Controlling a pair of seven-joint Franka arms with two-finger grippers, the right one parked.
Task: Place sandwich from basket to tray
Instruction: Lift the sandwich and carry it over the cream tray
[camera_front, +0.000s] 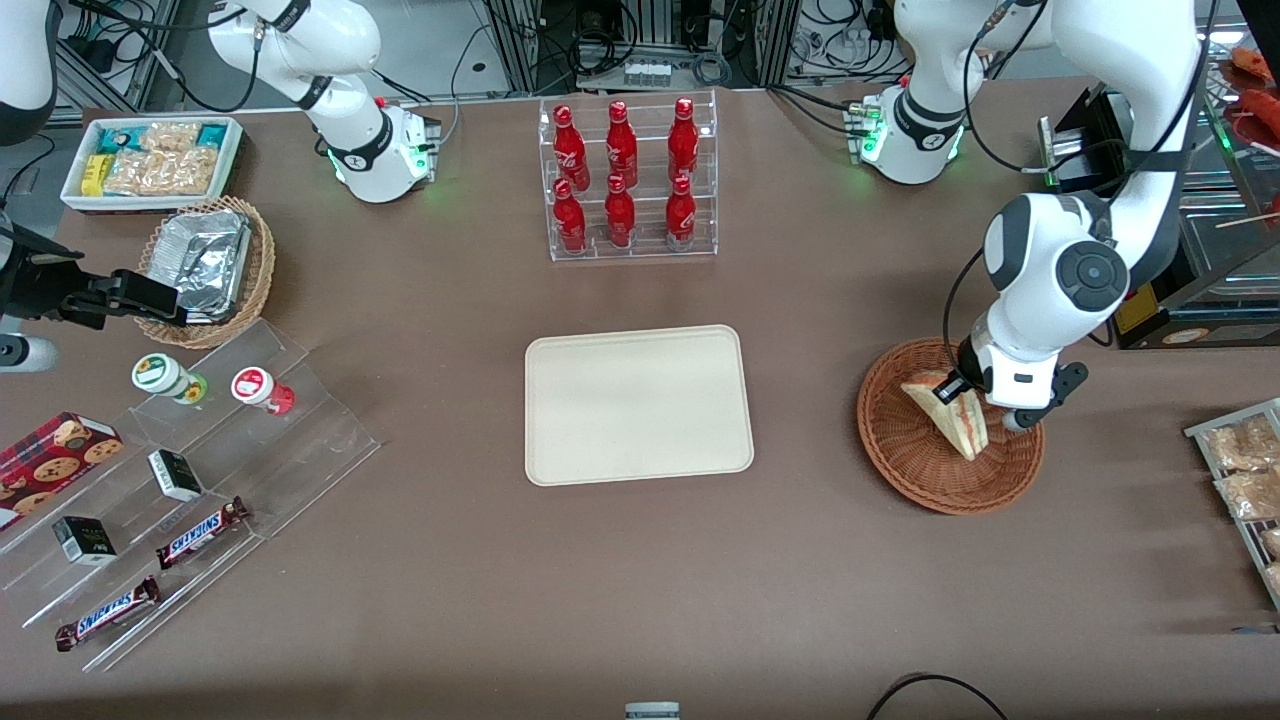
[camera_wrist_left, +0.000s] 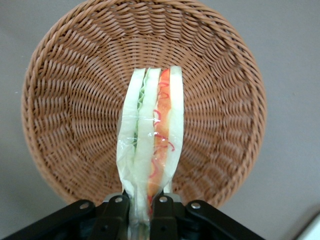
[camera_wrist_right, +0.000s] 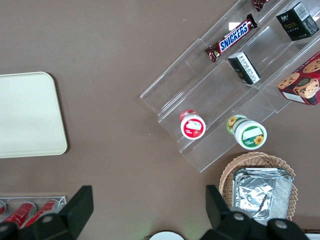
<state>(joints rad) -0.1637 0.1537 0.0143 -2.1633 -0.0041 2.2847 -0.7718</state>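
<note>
The black two-finger gripper (camera_wrist_left: 143, 210) pinches one end of the plastic-wrapped triangular sandwich (camera_wrist_left: 150, 145) of pale bread with red and green filling, holding it over the round reddish-brown woven wicker basket (camera_wrist_left: 65, 100). Well apart from that basket, toward the parked arm's end, lies the flat cream-beige rectangular tray (camera_front: 637, 404), bare.

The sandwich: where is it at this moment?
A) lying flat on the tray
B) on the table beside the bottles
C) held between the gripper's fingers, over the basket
C: the gripper is shut on one end of the sandwich, over the basket; the tray holds nothing.
</note>
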